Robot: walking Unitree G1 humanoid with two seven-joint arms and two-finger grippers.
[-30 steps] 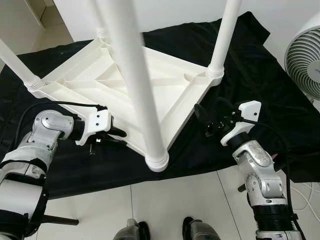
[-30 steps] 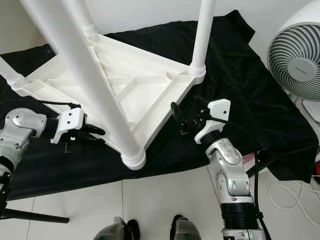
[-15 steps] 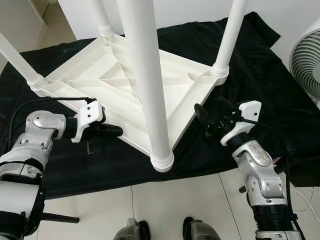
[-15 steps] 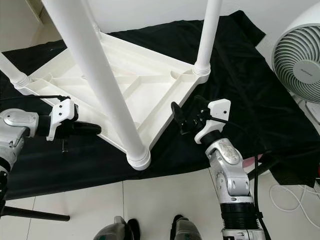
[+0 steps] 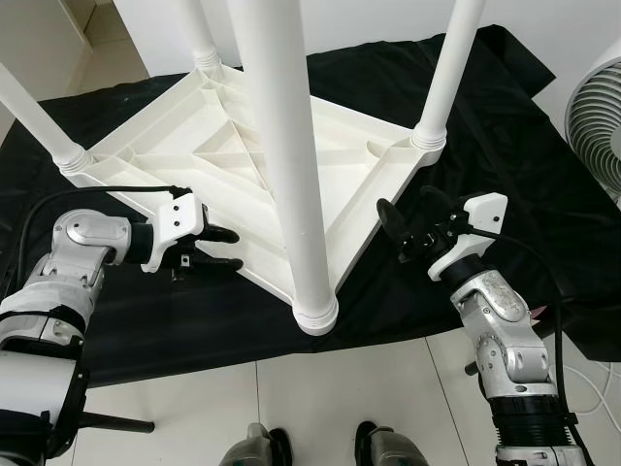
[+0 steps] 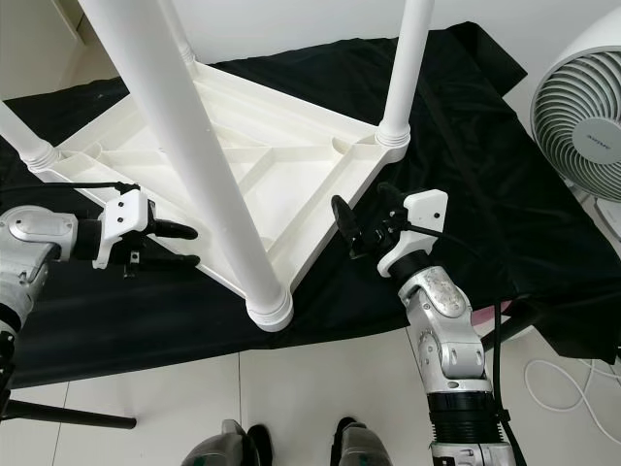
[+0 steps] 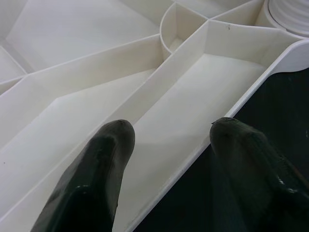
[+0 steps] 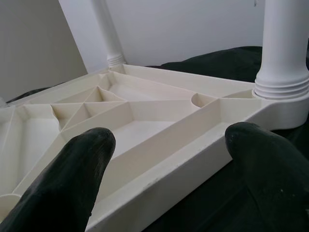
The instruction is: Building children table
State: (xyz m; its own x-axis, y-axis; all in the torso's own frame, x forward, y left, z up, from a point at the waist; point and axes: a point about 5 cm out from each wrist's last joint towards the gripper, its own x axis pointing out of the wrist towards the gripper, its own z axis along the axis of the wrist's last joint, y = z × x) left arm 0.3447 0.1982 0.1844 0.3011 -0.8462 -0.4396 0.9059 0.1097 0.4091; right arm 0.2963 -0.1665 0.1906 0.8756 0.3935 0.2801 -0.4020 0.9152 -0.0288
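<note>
White fan (image 6: pixel 582 121), black cloth (image 5: pixel 505 146)

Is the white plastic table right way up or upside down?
Upside down: white plastic table lies top-down on black cloth, legs pointing up.

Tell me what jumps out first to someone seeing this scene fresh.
A white children's table lies upside down on a black cloth, its four legs pointing up. The left hand is open astride its near-left rim; the right hand is open beside its right edge. A white fan stands far right.
</note>
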